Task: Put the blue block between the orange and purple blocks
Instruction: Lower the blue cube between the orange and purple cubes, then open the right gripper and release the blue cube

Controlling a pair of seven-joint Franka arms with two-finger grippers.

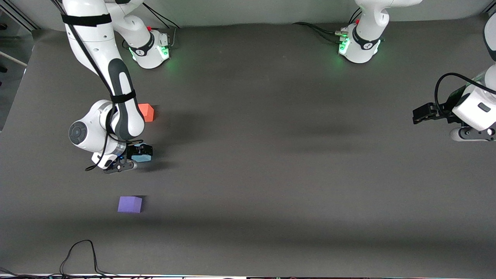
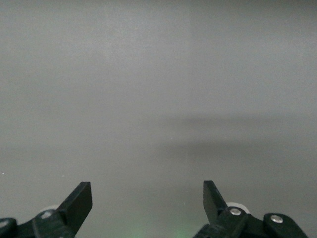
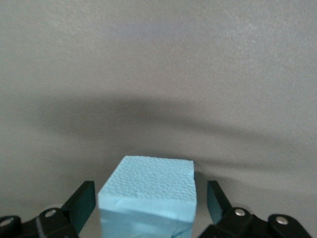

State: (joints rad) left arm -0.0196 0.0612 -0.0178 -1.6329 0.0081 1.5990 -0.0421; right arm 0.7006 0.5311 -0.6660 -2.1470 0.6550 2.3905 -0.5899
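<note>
The blue block (image 1: pixel 141 156) sits between the fingers of the right gripper (image 1: pixel 136 155), between the purple block (image 1: pixel 130 204) nearer the front camera and the orange block (image 1: pixel 146 112) farther from it. In the right wrist view the fingers (image 3: pixel 80 201) flank the cube with slight gaps — so the jaws look parted rather than clamped; whether it already rests on the table I cannot tell. To finish well, I judge the gripper should lift straight up — no sideways nudge — while the left gripper (image 1: pixel 424 113) waits spread open at the left arm's end.
</note>
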